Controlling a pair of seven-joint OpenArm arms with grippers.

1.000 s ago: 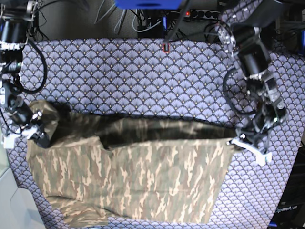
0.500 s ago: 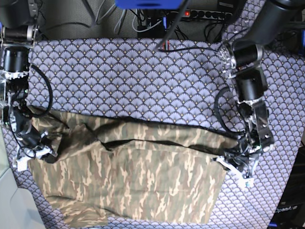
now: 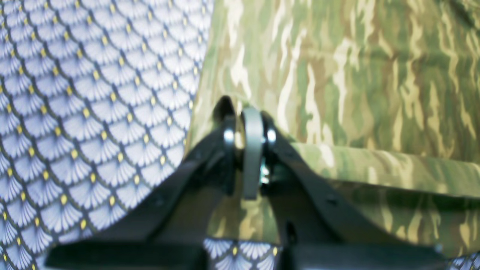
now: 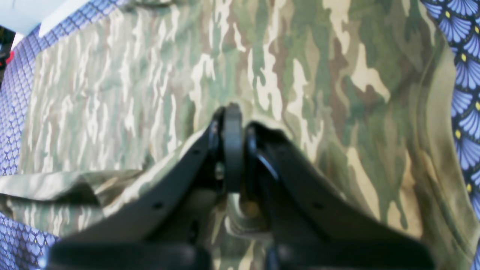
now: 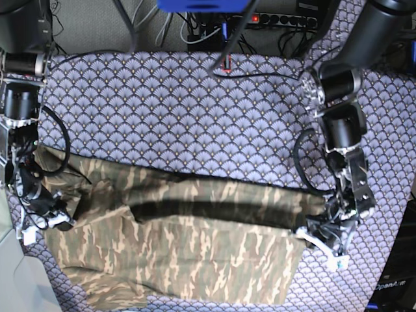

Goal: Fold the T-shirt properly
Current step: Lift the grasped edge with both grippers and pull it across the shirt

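Fingers of the left gripper (image 3: 250, 123) pinch the T-shirt (image 3: 356, 75) edge; purple cloth (image 3: 93, 105) lies beside them. Right wrist view: right gripper (image 4: 232, 112) clamps camouflage fabric, which spreads beyond the fingertips. Base view: shirt stretched between both grippers.

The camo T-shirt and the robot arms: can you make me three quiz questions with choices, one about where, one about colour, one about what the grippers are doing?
1. Where does the T-shirt lie?
A. on the patterned cloth
B. in a basket
C. on a chair

2. What colours is the T-shirt?
A. red and white
B. green, brown and tan
C. plain black

3. How are the left gripper and right gripper?
A. both wide open
B. both pinched shut on the T-shirt
C. one open, one shut

Answers: 1 A, purple cloth shows around it. 2 B, camouflage streaks. 3 B, both wrist views show fabric clamped.
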